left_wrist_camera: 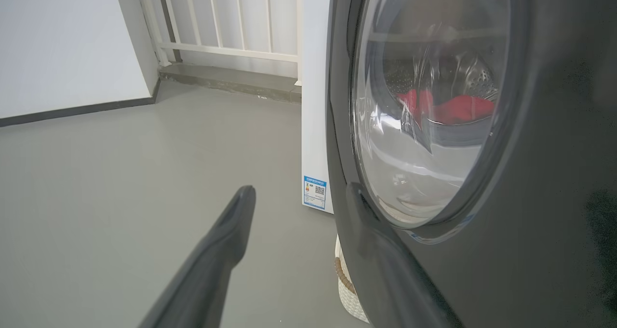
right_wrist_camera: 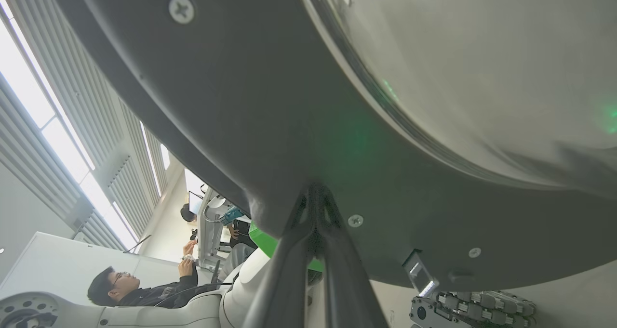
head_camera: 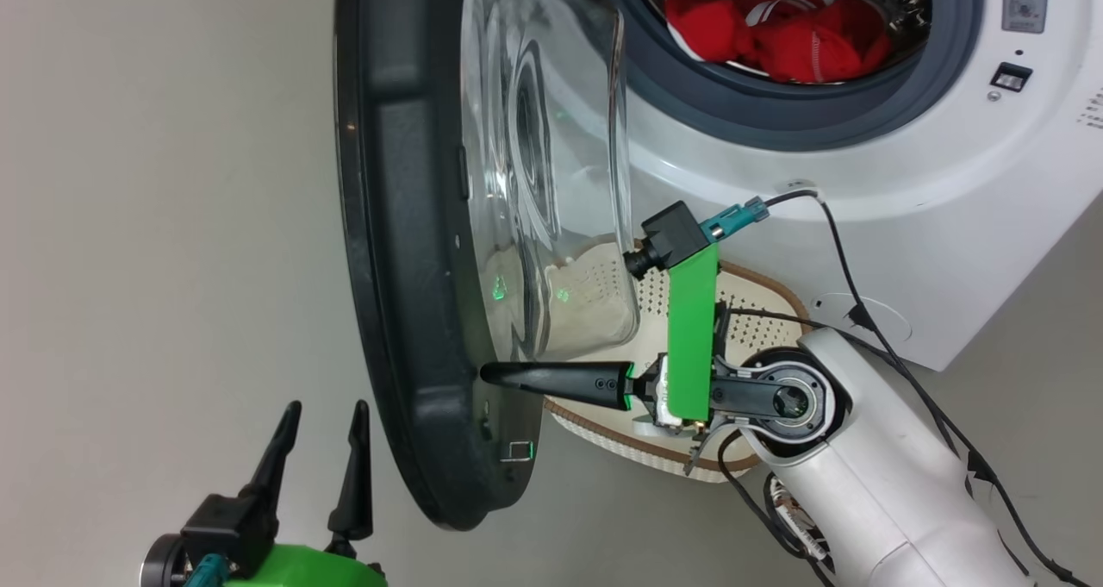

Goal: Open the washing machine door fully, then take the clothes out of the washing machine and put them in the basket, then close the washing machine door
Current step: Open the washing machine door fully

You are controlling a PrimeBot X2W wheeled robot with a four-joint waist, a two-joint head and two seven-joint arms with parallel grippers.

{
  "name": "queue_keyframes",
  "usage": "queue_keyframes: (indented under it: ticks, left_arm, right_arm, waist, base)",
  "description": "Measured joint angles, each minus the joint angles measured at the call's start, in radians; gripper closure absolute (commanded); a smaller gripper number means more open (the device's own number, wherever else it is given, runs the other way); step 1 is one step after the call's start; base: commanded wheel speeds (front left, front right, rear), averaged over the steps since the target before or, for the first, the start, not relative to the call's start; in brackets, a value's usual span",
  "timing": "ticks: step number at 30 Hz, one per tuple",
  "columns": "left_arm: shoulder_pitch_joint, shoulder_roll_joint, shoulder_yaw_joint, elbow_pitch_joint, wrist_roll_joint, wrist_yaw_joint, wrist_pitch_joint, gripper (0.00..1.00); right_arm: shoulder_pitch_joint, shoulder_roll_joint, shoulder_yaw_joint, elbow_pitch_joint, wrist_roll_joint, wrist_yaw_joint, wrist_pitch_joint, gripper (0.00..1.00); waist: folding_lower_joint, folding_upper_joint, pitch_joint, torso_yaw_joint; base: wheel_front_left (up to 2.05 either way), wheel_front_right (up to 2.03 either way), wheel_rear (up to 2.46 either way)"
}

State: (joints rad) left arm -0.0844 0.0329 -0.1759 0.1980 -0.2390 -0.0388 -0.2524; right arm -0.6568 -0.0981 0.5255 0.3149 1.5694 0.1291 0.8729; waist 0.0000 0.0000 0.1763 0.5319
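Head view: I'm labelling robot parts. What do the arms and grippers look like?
Both the left gripper and right gripper have two long, tapering black fingers. The right arm has a white forearm, a bright green bracket carrying a black camera with a teal plug, and loose black cables.

Door [head_camera: 405, 251] stands between left pincer [head_camera: 327, 406] and basket [head_camera: 758, 302]; drum mouth [head_camera: 775, 109] open, unobstructed.

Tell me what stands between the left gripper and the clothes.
The washing machine door. In the left wrist view the clothes show through its glass, beyond the left gripper; the head view agrees.
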Motion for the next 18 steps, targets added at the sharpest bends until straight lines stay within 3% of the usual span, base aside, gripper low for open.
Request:
queue_keyframes:
  ticks: [5,18]
  left_arm:
    - [0.000,0.000,0.013,0.007,0.010,-0.010,0.000,0.00]
    - [0.026,0.000,0.066,0.021,0.036,-0.020,0.000,0.00]
  right_arm:
    - [0.002,-0.013,-0.012,0.002,-0.018,0.000,-0.038,0.00]
    - [0.099,-0.129,-0.015,-0.008,-0.083,0.000,-0.183,0.00]
  waist:
    - [0.0000,0.0000,-0.012,-0.016]
    - [0.0000,0.0000,-0.049,-0.055]
  base:
    - [0.00,0.00,0.00]
    - [0.00,0.00,0.00]
